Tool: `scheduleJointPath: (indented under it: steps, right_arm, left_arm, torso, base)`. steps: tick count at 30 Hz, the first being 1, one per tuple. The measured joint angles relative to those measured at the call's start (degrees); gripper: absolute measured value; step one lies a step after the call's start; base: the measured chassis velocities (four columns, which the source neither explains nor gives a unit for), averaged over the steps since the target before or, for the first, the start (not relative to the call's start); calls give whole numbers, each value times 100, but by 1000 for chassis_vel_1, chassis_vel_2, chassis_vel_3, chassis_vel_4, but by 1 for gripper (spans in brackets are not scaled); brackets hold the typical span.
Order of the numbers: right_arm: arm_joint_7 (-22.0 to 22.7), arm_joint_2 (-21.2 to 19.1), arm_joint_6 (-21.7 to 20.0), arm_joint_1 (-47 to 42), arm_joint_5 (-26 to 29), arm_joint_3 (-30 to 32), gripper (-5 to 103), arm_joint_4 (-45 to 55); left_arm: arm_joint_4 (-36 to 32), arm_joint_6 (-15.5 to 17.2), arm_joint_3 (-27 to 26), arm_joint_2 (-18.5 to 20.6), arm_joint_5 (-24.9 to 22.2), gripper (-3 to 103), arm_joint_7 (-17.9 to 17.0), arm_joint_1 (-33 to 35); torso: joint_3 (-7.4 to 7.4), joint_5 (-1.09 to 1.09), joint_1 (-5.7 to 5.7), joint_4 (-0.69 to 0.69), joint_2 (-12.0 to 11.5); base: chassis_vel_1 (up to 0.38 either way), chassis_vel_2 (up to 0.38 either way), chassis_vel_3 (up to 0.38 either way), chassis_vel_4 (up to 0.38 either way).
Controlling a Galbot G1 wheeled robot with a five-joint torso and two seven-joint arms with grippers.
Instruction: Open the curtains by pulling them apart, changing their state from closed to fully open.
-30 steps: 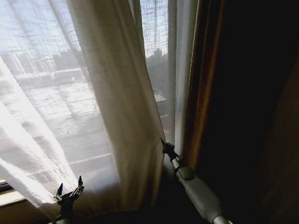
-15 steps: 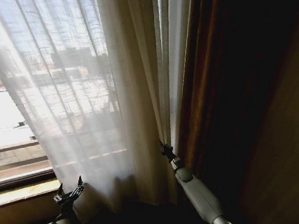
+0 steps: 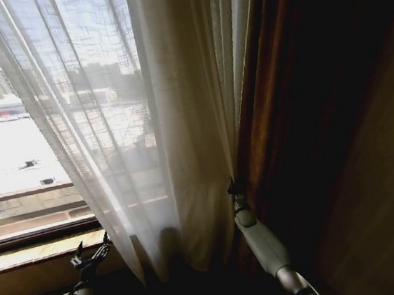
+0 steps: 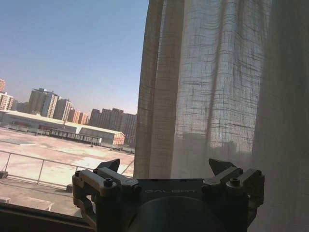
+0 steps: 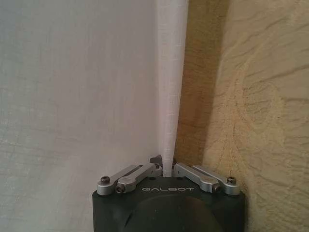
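Note:
The sheer cream curtains (image 3: pixel 172 122) hang bunched in pleats toward the right, leaving bare glass on the left. My right gripper (image 3: pixel 233 186) is low at the curtain's right edge, beside the dark drape. In the right wrist view the right gripper (image 5: pixel 166 170) is shut on a narrow fold of the white curtain (image 5: pixel 72 96). My left gripper (image 3: pixel 91 252) is low on the left, just clear of the fabric's left edge. From the left wrist camera, the left gripper (image 4: pixel 164 169) is open and holds nothing, with the curtain (image 4: pixel 212 87) hanging beyond it.
A dark brown opaque drape (image 3: pixel 278 109) hangs right of the curtains and shows as tan fabric (image 5: pixel 251 96) by the right gripper. A wooden window sill (image 3: pixel 30 254) runs along the lower left under the uncovered window (image 3: pixel 2 142). City buildings show outside.
The curtain's left edge has slid right, uncovering more window on the left. My right gripper has moved right with the fabric. The left gripper holds its place.

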Motion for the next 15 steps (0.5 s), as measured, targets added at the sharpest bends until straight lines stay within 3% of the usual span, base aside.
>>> scheduleJointPath:
  steps: [7, 10, 12, 15]
  right_arm:
    - [317, -144, -110, -12, -173, 184, 0, 9]
    - [152, -176, -90, -101, -89, 89, 0, 147]
    - [-461, -267, -37, -343, 347, -263, 0, 627]
    - [-724, -343, -82, -538, 680, -501, 4, 1032]
  left_arm:
    - [0, 0, 0, 0, 0, 100, 0, 0]
    - [0, 0, 0, 0, 0, 100, 0, 0]
    - [0, 0, 1, 0, 0, 100, 0, 0]
    - [0, 0, 1, 0, 0, 100, 1, 0]
  torso:
    - [0, 0, 0, -1, 0]
    - [0, -1, 0, -2, 0]
    - [0, 1, 0, 0, 0]
    - [0, 2, 0, 0, 0]
  base:
    - [0, 0, 0, 0]
    - [0, 0, 0, 0]
    - [0, 0, 0, 0]
    - [0, 0, 0, 0]
